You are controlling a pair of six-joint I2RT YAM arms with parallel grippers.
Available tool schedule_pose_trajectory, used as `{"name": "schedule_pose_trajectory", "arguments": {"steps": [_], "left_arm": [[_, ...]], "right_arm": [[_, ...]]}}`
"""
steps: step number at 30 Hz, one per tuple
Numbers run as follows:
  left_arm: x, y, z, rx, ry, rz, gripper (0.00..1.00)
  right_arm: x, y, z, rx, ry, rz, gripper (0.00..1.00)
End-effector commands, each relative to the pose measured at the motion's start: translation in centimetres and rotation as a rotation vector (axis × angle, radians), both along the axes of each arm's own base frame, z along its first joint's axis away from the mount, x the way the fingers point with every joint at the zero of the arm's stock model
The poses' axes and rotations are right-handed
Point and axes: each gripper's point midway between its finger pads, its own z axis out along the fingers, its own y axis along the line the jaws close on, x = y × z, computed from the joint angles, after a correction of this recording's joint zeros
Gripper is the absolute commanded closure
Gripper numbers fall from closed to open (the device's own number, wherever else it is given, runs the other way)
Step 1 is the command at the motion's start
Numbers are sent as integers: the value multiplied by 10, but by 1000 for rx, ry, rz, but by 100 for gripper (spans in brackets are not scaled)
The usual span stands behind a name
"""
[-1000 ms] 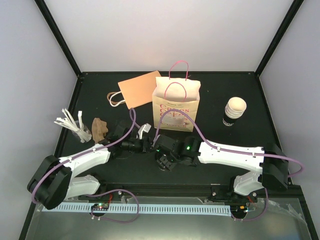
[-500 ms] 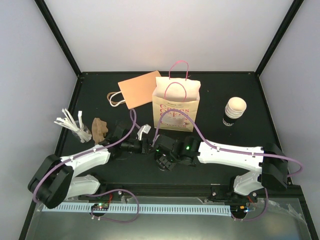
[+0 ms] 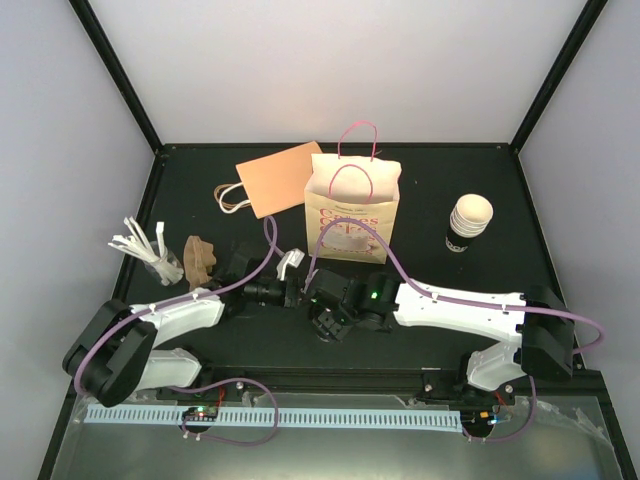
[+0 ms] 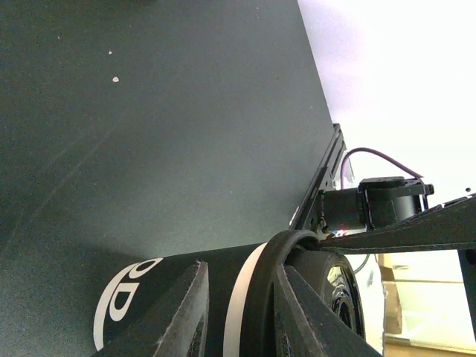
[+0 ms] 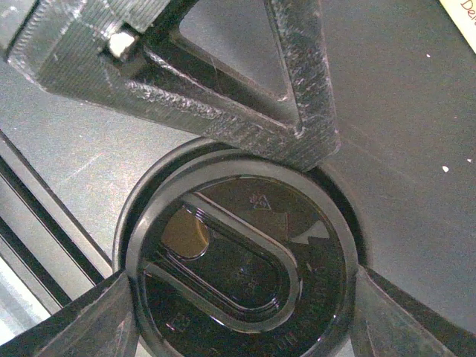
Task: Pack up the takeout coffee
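The takeout coffee is a black cup [image 4: 149,286] with white lettering, a white band and a black sip lid [image 5: 245,275]. It stands on the dark table between both grippers, mostly hidden under them in the top view. My right gripper [image 5: 242,301] is over it, fingers pressed to opposite sides of the lid. My left gripper [image 4: 242,275] comes in from the side and pinches the rim, one finger on the cup wall and one finger [image 5: 282,111] over the lid's top. In the top view the left gripper [image 3: 293,290] and the right gripper [image 3: 328,318] meet at mid-table.
A printed paper bag [image 3: 352,212] with pink handles stands open just behind the grippers. A flat brown bag [image 3: 280,178] lies at the back left. White sticks [image 3: 140,245] and a brown pulp carrier [image 3: 198,258] sit at the left. A stack of cups [image 3: 468,222] stands at the right.
The left gripper's fingers have closed in on the cup's rim and the left arm has shifted slightly. The right arm and the cup hold their place.
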Motion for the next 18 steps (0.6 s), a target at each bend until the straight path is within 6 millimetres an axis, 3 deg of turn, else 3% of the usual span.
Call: {"name": "schedule_pose_trajectory", "arguments": {"steps": [1, 11, 18], "left_arm": [[-24, 24, -63, 193, 132, 27, 74], [-40, 40, -101, 288, 164, 67, 76], [-43, 46, -115, 336, 169, 90, 77]], "right_arm": [[-44, -31, -62, -203, 231, 40, 29], [-48, -33, -71, -240, 261, 37, 30], [-52, -34, -79, -256, 287, 36, 30]]}}
